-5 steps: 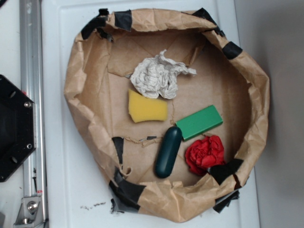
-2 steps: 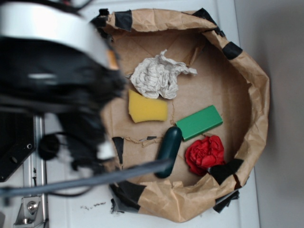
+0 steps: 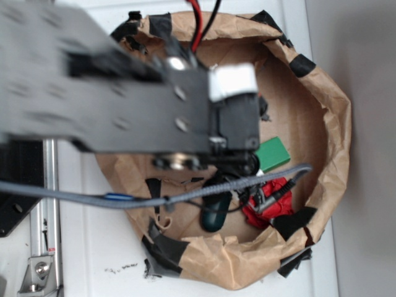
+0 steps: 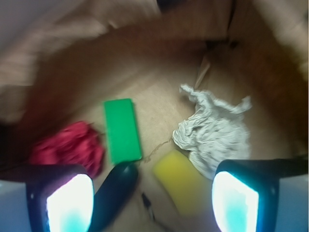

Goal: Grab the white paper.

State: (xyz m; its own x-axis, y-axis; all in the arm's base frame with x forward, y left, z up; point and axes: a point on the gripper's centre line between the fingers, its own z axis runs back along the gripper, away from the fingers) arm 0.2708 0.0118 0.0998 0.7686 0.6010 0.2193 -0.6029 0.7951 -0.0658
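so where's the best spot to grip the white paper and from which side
Probably the bulky crumpled middle of the white paper, coming straight down with the open pincer. The thin twisted tail at its top looks too flimsy, and the yellow sponge sits tight against its lower edge, so keep the fingers clear of that side.

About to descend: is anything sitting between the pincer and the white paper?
Nothing visible does. The pincer is open above the bag floor; the white paper lies uncovered, with the yellow sponge touching its near edge.
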